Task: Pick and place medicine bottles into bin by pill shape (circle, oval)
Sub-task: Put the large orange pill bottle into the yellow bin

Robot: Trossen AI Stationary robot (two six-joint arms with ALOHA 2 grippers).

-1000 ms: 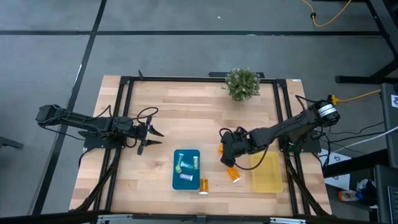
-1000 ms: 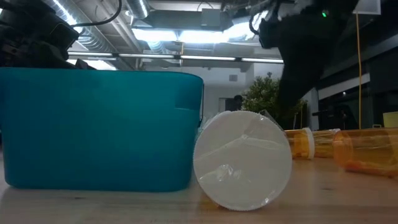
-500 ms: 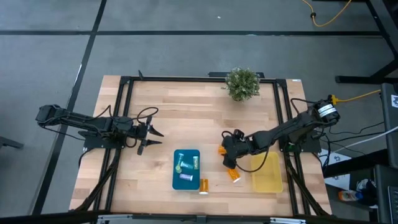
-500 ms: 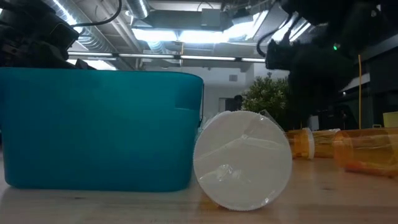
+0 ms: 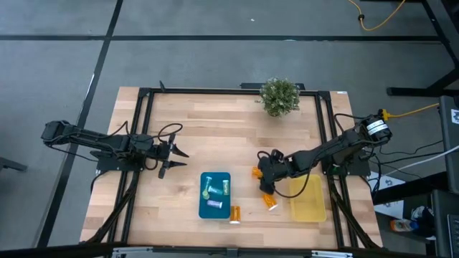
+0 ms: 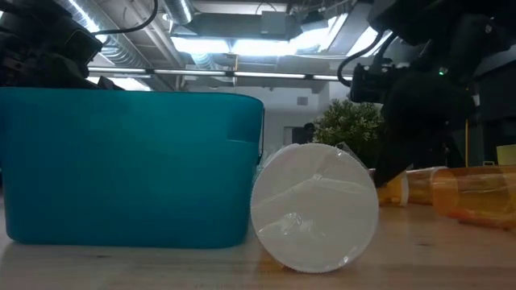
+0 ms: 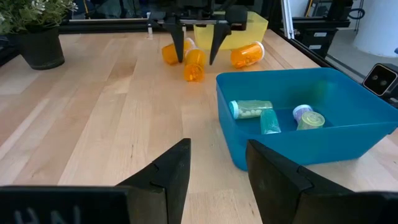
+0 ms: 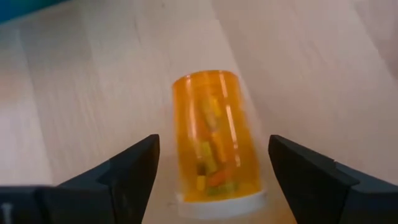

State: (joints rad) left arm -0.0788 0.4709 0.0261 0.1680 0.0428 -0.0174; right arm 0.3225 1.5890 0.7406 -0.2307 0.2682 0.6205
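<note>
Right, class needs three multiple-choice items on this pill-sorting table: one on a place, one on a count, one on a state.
1. Where does the potted plant stand?
A. at the table's far edge
B. inside the yellow bin
C. beside the left gripper

2. How many bottles lie in the blue bin?
A. none
B. four
C. six

3. How does the right gripper stand to the orange bottle?
A. shut, lifting it
B. open, jaws either side of it as it lies on the table
C. far off, over the plant

Answers: 1 A, the high view shows it at the far edge. 2 B, the left wrist view shows four in the bin. 3 B, the right wrist view shows the gaps beside the bottle.
</note>
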